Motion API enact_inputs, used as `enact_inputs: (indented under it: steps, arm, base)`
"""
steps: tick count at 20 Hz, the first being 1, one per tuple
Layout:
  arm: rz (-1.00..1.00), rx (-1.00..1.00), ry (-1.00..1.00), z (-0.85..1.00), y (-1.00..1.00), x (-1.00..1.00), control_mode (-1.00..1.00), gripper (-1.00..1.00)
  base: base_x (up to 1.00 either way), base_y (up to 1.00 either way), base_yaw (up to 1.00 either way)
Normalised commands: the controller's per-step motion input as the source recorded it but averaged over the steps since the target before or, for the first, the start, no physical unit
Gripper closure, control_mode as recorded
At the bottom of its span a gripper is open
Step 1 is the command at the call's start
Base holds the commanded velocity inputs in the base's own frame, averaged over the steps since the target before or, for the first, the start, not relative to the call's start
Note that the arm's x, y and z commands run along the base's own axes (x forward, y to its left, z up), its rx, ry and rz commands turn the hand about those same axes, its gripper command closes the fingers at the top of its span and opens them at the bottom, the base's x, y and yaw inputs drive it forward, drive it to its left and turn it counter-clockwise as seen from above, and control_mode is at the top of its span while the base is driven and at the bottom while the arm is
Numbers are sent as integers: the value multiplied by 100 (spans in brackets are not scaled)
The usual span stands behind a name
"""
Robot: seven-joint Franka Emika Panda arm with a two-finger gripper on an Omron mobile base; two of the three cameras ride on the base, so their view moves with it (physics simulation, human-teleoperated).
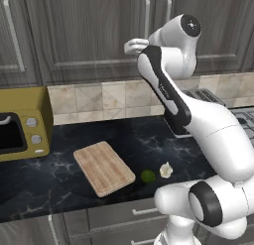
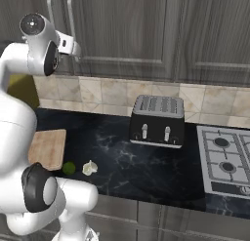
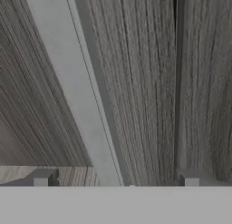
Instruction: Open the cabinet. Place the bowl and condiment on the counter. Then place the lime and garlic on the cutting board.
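**Step 1: at the cabinet handle, not gripped yet**

Gripper (image 3: 116, 178) is raised to the cabinet (image 1: 94, 35), doors closed. In the hand view the fingers (image 3: 41, 177) stand wide apart, with the silver handle (image 3: 74, 91) running between them; nothing clamped. Can't tell whether the pads touch the bar or the door.

Handle: long axis vertical on the door. It reads as a diagonal in the hand view, so the hand looks rolled relative to it. The door seam sits just beside it.

Next move, as I judge it: close on the bar, then pull out along the door's swing. An off-centre grip risks slipping.

Bowl and condiment are presumably behind the doors. Lime (image 1: 148, 176) and garlic (image 1: 166, 169) sit on the counter (image 1: 144, 145), side by side, just off the board (image 1: 103, 167) corner. Board's long axis runs diagonally, back-left to front-right.
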Motion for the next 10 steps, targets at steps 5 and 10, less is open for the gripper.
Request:
enact_inputs:
  steps: [5,10]
  arm:
    - [0,0,-2,-21,6,28,-100,-100]
    - [0,0,-20,-54,28,19,-100,-100]
  base:
    - [0,0,0]
    - [0,0,0]
